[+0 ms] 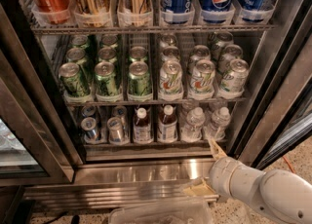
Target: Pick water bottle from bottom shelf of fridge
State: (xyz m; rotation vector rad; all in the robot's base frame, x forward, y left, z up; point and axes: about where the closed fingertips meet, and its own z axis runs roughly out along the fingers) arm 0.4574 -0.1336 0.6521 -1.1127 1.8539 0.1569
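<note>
Below the bottom shelf (146, 144) of the fridge (271, 72), the gripper (201, 165) hovers at lower right, empty, fingers spread wide. The water bottle (218, 122) stands just above its upper finger, rightmost on that shelf.

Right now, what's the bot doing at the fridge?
The fridge stands open. The robot's claw hangs low at the right, fingers spread, just in front of the bottom shelf and below the water bottle at its right end. It holds nothing; the bottle stands on the shelf, untouched.
</note>
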